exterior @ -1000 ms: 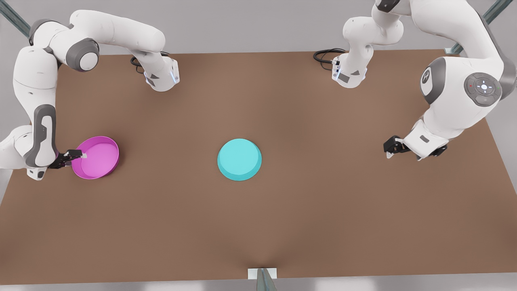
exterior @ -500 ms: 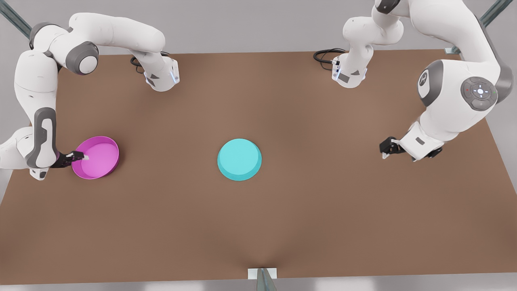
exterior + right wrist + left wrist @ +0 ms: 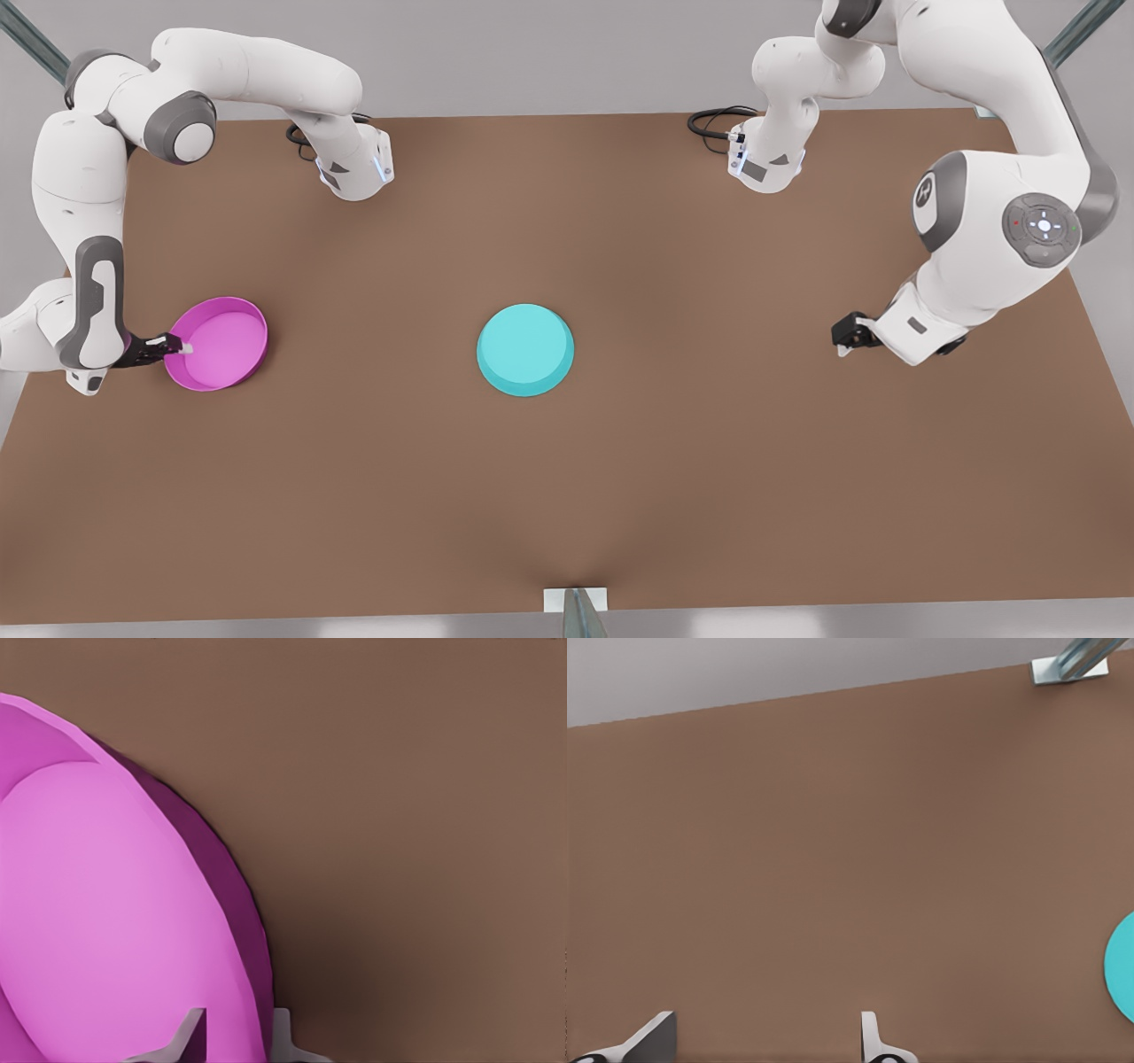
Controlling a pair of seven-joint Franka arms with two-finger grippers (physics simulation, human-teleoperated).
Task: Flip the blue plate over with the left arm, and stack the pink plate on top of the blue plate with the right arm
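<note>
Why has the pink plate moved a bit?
The right gripper is closing around the pink plate's rim and has nudged the plate a little along the table. The blue plate lies flat, upside down. The left gripper waits, open.

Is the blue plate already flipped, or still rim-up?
Flipped. In the front view the blue plate shows a flat top with its sloping wall below, unlike the pink plate, whose hollow faces up.

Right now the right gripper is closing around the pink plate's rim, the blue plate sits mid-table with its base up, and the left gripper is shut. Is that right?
One slip: the left gripper is open, its fingers wide apart over bare table in the left wrist view. The right gripper is closing around the pink plate's rim, and the blue plate sits mid-table, base up.
</note>
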